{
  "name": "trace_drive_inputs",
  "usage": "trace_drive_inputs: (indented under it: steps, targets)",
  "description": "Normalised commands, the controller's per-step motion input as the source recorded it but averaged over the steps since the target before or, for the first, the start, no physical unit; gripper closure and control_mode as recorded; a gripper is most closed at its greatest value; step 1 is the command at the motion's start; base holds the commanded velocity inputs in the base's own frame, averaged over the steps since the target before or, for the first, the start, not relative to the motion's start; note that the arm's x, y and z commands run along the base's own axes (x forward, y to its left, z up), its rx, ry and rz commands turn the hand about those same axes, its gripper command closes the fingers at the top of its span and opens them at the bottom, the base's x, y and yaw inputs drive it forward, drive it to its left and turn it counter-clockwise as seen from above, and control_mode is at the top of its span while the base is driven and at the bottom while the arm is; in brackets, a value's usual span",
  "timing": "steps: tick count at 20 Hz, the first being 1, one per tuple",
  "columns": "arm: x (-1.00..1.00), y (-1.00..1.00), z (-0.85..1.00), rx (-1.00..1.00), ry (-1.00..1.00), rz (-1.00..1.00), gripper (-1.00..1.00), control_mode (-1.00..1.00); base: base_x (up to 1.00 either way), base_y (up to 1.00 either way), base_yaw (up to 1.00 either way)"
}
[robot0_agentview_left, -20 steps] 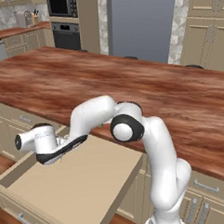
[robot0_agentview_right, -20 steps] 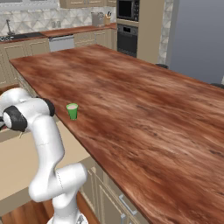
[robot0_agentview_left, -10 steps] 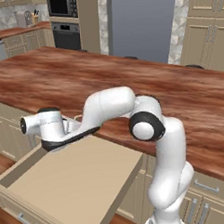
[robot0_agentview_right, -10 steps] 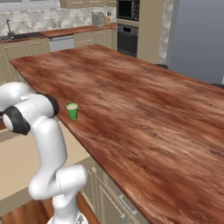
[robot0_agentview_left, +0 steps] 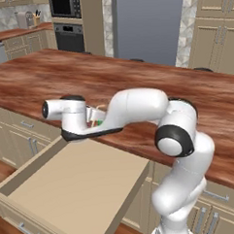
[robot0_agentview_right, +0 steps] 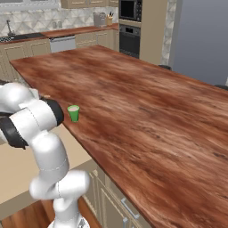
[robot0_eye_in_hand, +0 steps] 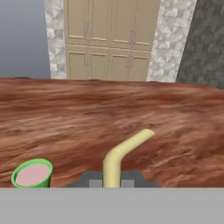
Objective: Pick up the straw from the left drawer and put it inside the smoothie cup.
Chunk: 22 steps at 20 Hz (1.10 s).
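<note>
Currently I have the gripper (robot0_eye_in_hand: 111, 183) clamped on the straw (robot0_eye_in_hand: 120, 156); in the hand view the pale yellow stick rises from between the dark tips and bends off to the upper right. The smoothie cup (robot0_eye_in_hand: 32, 173), green with a pink top, sits at the lower left of that view on the reddish-brown wooden counter (robot0_eye_in_hand: 87, 113). From the right base view the cup (robot0_agentview_right: 73, 113) stands near the counter's front edge, just beside my arm's dark elbow joint. In the left base view the hand hovers at the counter edge, above the back of the left drawer (robot0_agentview_left: 69, 184), which is pulled open, its flat tan bottom bare.
</note>
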Motion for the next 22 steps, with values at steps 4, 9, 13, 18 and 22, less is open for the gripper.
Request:
trace_drive_inputs:
  steps: [4,9,13,18,22]
  targets:
    - [0.18,-0.58,0.39,0.0,0.0,-0.02,1.0,-1.0,0.0,0.0,0.0]
    - [0.31,-0.34,0.36,0.02,0.03,-0.13,1.0,-1.0,0.0,0.0,0.0]
    - [0.44,-0.27,-0.01,0.0,0.06,-0.1,1.0,-1.0,0.0,0.0,0.0]
    - [0.23,-0.06,-0.01,0.0,0.03,-0.07,1.0,-1.0,0.0,0.0,0.0]
    - [0.08,-0.04,0.06,-0.01,-0.02,-0.04,1.0,-1.0,0.0,0.0,0.0]
